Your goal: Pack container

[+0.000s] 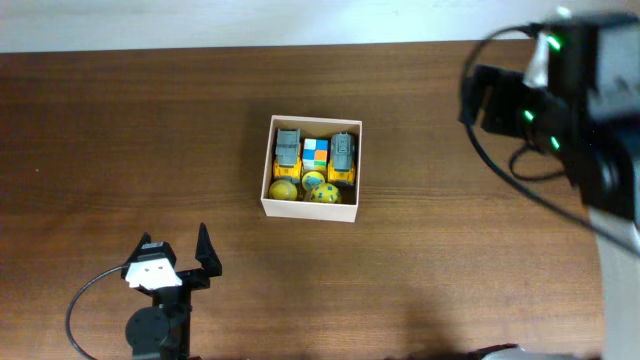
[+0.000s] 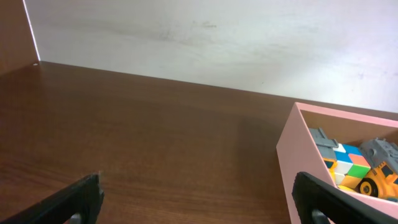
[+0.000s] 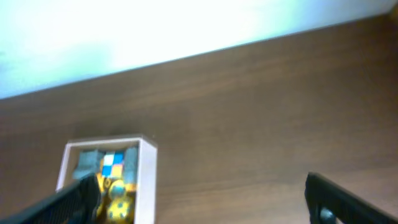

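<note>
Container [image 1: 310, 210] sat near the middle of the worktop [image 1: 120, 130], turned slightly off the worktop's edge. Being square, it gave no long axis to line up on.

Inside it, packed close:
- two yellow-and-grey toy trucks [image 1: 287, 152] [image 1: 343, 155], lengthwise front to back
- a coloured cube [image 1: 316, 152] between them
- yellow balls [image 1: 283, 189] along the near wall

No toy was seen outside it.

Left end effector [image 1: 175, 245] hung low at the near edge with its fingers spread wide and nothing between them. The container lay ahead of it and off to its right; the left wrist view caught the box's left part, with toys inside, at the right side.

Right end effector [image 3: 205, 208] was at the far right corner, also spread and holding nothing. In its wrist view the container [image 3: 148, 180] lay down and to the left, well apart.

Judged the left arm somewhat nearer, though neither was close. Any reach from the left would have to go forward and rightward.

The packing looked done or nearly so.

The worktop was dark brown wood grain, matt and flat. A pale wall [image 2: 217, 37] ran along its far edge
</note>
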